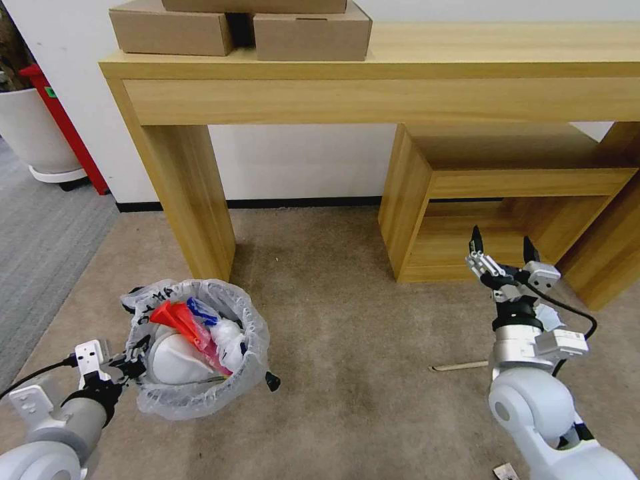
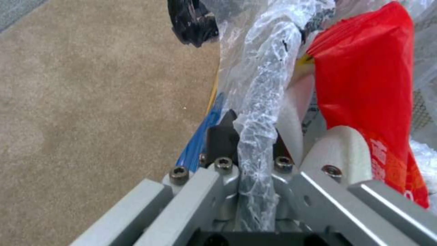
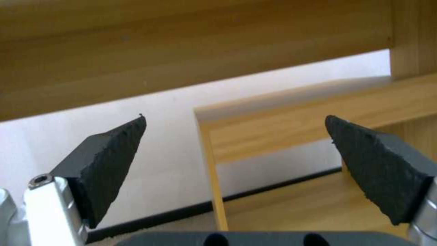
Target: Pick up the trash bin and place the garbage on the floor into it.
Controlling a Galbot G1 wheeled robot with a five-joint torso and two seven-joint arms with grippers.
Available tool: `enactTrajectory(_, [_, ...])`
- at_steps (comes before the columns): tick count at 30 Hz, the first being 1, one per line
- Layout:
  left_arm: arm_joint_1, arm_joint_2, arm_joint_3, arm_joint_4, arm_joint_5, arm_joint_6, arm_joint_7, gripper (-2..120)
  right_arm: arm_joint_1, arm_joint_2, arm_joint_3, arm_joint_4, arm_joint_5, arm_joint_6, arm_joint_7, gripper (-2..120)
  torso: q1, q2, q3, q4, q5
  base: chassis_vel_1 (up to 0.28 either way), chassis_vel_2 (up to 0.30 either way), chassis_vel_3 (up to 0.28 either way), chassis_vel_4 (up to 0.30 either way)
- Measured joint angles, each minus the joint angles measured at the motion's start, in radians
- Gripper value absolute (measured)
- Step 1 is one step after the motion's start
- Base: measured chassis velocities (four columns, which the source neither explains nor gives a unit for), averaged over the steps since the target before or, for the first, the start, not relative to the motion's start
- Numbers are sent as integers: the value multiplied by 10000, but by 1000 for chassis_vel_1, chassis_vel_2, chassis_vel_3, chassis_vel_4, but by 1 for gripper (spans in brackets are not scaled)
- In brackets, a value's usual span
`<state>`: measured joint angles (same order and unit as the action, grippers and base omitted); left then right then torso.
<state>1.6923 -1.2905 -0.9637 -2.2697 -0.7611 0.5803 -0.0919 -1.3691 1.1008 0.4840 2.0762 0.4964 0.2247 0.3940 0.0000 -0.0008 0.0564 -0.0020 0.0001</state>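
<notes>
Head view, trash bin: the trash bin [image 1: 200, 350] stands on the floor [image 1: 347, 347], just in front of the left leg of the wooden desk [image 1: 373, 73]; its crinkly plastic bag [image 1: 257, 333] is folded over the rim.
Head view, garbage in bin: a white slipper [image 1: 175, 360], a red wrapper [image 1: 175, 319] and a blue-white piece [image 1: 202, 311] lie inside the bin.
Head view, wooden stick: a wooden stick [image 1: 460, 366] lies flat on the floor, well to the right of the bin, near the right arm.
Head view, left gripper: the left gripper [image 1: 133, 363] is at the bin's left rim, clamped on it.
Head view, right gripper: the right gripper [image 1: 503, 248] is raised well right of the bin, before the desk's low shelf unit [image 1: 507, 193], fingers spread and empty.
Left wrist view: the fingers [image 2: 222, 138] pinch the bag-covered rim [image 2: 259, 112]; the red wrapper [image 2: 368, 82] and the slipper [image 2: 337, 150] sit just inside it, the floor [image 2: 91, 102] outside it.
Right wrist view: the two black pads [image 3: 114, 160] stand wide apart with nothing between them, facing the shelf unit [image 3: 291, 126].
</notes>
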Motion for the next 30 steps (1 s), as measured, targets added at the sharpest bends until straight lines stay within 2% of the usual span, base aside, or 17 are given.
enactTrajectory(17, [84,-34,-123,118,316,-142,66,1,112,335,-84,-324,-114,-3,-18,100,0,0,0,2,-2,-4,-7,-5,-4])
enactTrajectory(30, [188,-89,-191,39,314,-201,52,1,24,366,-105,-279,-166,24,-19,100,0,0,0,1,-1,-87,-80,-84,-89])
